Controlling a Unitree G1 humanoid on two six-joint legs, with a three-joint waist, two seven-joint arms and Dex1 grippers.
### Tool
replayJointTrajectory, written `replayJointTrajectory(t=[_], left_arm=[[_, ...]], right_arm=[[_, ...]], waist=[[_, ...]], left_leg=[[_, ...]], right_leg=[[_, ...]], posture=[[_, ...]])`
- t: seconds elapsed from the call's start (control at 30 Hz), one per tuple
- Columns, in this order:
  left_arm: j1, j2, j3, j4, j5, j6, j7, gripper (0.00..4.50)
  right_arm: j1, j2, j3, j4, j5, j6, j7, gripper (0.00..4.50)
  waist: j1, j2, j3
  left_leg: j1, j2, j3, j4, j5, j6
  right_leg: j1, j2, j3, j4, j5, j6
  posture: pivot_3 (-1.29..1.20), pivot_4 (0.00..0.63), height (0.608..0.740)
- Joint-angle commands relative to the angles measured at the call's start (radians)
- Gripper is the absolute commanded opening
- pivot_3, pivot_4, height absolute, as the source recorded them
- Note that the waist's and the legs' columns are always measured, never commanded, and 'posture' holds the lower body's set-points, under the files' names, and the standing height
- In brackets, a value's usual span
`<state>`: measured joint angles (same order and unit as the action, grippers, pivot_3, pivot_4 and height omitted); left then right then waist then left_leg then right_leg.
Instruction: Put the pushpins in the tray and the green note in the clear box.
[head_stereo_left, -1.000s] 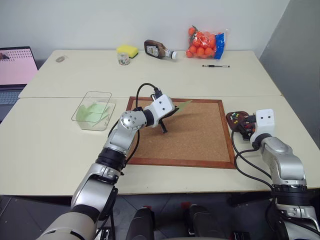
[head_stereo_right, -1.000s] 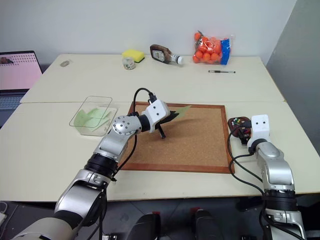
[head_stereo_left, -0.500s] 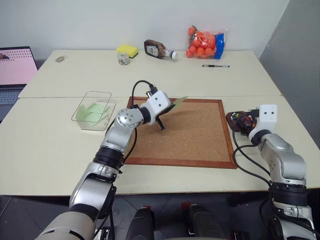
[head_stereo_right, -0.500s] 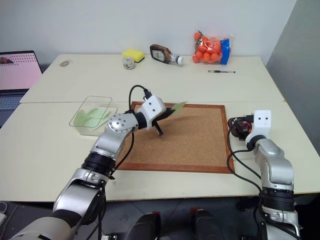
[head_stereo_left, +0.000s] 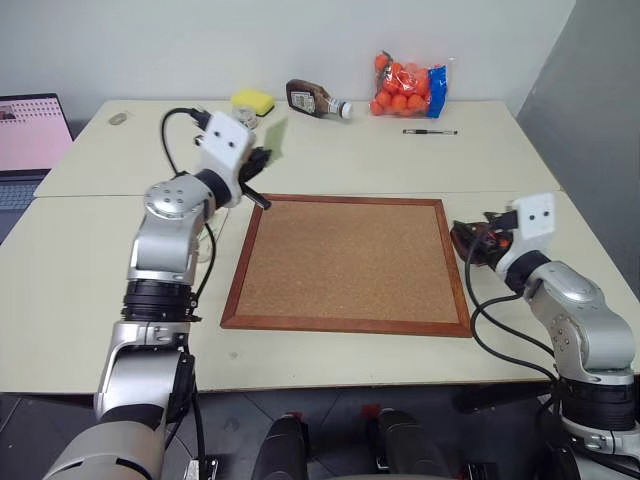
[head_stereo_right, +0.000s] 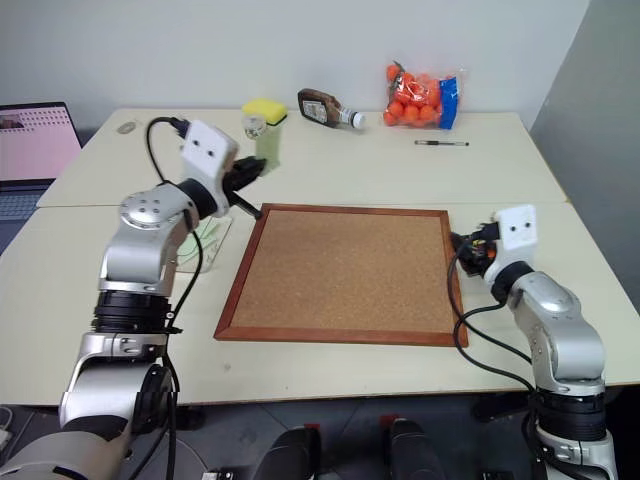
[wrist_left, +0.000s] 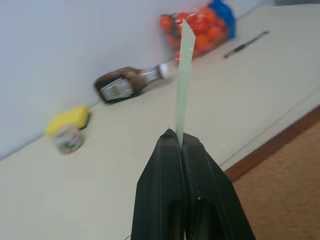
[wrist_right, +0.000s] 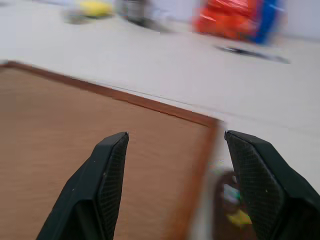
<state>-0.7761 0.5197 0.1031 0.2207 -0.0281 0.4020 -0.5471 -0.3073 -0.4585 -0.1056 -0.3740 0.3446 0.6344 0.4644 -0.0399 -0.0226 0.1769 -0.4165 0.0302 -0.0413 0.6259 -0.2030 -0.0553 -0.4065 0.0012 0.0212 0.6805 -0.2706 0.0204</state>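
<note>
My left gripper is shut on the lower edge of the green note, a pale slip held up edge-on above the table, left of the cork board's far corner. Below and behind my left arm, a part of the clear box shows, with pale green paper in it. My right gripper stands open at the board's right edge, just over the dark brown tray. Blurred coloured pushpins lie in the tray.
A wood-framed cork board lies in the middle of the table. Along the far edge are a yellow sponge, a sauce bottle, a bag of oranges and a pen. A laptop stands at the far left.
My left gripper has carried the green note up and to the left, off the cork board and over by the clear box. My right gripper has risen and swung left over the tray.
</note>
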Motion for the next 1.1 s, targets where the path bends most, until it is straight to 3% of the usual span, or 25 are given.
replayJointTrajectory(t=[0.03, 0.37, 0.63, 0.9, 1.1], left_arm=[[0.035, 0.048, 0.065, -0.1, -0.001, 0.081, 0.066, 0.0], [0.141, 0.087, 0.214, -0.159, -0.023, 0.332, 0.227, 0.0], [0.135, 0.061, 0.236, -0.092, -0.022, 0.364, 0.34, 0.0], [0.112, 0.046, 0.253, -0.061, -0.077, 0.384, 0.358, 0.0], [0.1, 0.026, 0.281, -0.071, -0.131, 0.435, 0.372, 1.22]], right_arm=[[-0.067, -0.019, 0.074, -0.069, 0.055, -0.027, 0.116, 3.25], [-0.29, -0.039, 0.274, 0.005, 0.113, 0.05, 0.336, 3.25], [-0.4, 0.005, 0.348, 0.118, 0.044, 0.017, 0.34, 3.25], [-0.405, 0.033, 0.363, 0.128, 0.008, 0.003, 0.34, 3.25], [-0.41, 0.045, 0.36, 0.132, -0.009, 0.002, 0.342, 3.29]], waist=[[-0.001, 0.0, 0.0], [0.009, -0.004, 0.002], [0.013, -0.006, 0.003], [0.012, -0.006, 0.003], [0.011, -0.006, 0.003]], left_leg=[[0.0, 0.0, 0.0, 0.0, 0.0, 0.0], [0.0, 0.0, -0.002, 0.001, 0.0, 0.0], [-0.001, -0.001, -0.003, 0.002, 0.0, 0.0], [-0.001, -0.001, -0.004, 0.002, 0.0, 0.0], [-0.001, -0.001, -0.004, 0.002, 0.0, 0.0]], right_leg=[[0.0, 0.0, 0.0, 0.0, 0.0, 0.0], [0.0, -0.001, -0.002, 0.0, 0.0, 0.0], [0.001, -0.003, -0.003, 0.0, 0.001, -0.002], [0.001, -0.003, -0.004, 0.0, 0.003, -0.005], [0.001, -0.003, -0.004, 0.001, 0.003, -0.005]], posture=[[0.0, 0.15, 0.74], [0.0, 0.15, 0.74], [0.0, 0.15, 0.74], [0.0, 0.15, 0.74], [0.0, 0.15, 0.74]])
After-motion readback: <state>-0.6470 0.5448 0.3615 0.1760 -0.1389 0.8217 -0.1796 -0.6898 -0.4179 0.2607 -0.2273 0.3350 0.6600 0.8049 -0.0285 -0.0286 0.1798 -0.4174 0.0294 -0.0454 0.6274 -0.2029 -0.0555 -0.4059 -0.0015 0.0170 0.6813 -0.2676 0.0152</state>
